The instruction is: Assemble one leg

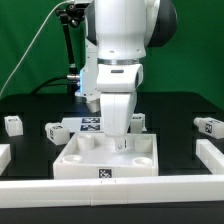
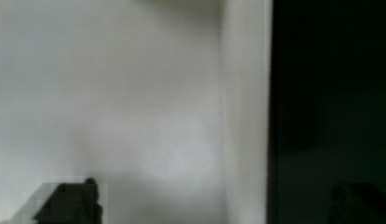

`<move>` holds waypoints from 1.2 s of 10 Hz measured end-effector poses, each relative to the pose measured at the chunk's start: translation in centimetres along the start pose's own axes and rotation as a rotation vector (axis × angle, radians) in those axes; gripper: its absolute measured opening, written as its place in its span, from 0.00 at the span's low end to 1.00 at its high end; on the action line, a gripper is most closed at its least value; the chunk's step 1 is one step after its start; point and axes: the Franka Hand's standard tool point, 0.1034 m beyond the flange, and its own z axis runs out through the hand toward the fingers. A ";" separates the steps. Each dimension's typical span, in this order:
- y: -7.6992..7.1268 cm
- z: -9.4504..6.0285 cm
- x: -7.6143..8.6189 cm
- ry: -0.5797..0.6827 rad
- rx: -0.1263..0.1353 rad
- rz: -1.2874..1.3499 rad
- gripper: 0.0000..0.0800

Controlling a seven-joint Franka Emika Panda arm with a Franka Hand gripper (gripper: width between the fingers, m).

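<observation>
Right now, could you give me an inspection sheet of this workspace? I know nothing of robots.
Surface: black table, white rails along its edges.
Job's things: tagged legs lying loose around the white tabletop.
Clutter: nothing seen; marker board behind the tabletop.
Grippers: pincer low over the tabletop, fingers wide apart.
Cables: thin cable, exterior view's left.
Surroundings: green wall, black stand behind the arm.

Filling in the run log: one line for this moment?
gripper: open, low over tabletop | leg: loose on table, exterior view's right, ungrasped | held: nothing
</observation>
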 end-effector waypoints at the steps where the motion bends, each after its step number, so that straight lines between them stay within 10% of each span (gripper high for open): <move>1: 0.0 0.0 0.0 0.000 -0.001 0.001 0.81; 4: 0.0 0.0 0.0 0.000 0.001 0.001 0.53; 6: -0.1 0.0 0.0 0.000 0.002 0.001 0.14; 12: 0.1 -0.1 0.1 0.002 -0.007 0.001 0.07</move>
